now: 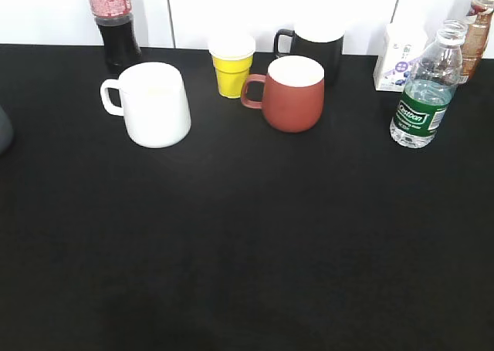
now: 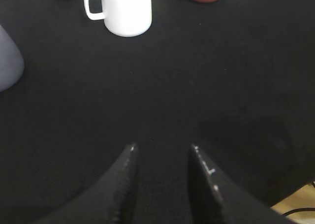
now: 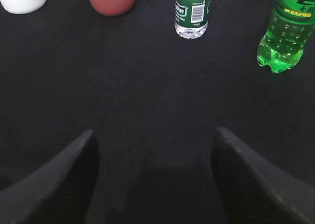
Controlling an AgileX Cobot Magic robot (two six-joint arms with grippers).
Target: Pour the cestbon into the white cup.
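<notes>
The cestbon, a small clear water bottle with a green label and no cap, stands upright at the right of the black table. It also shows in the right wrist view. The white cup stands at the left, handle to the left, and shows in the left wrist view. My left gripper is open and empty, high over bare cloth well in front of the cup. My right gripper is wide open and empty, well in front of the bottle. Neither gripper shows in the exterior view.
A red-brown mug, a small yellow cup, a black mug, a cola bottle, a white carton and an amber bottle stand along the back. A bright green bottle stands right of the cestbon. A grey object lies far left.
</notes>
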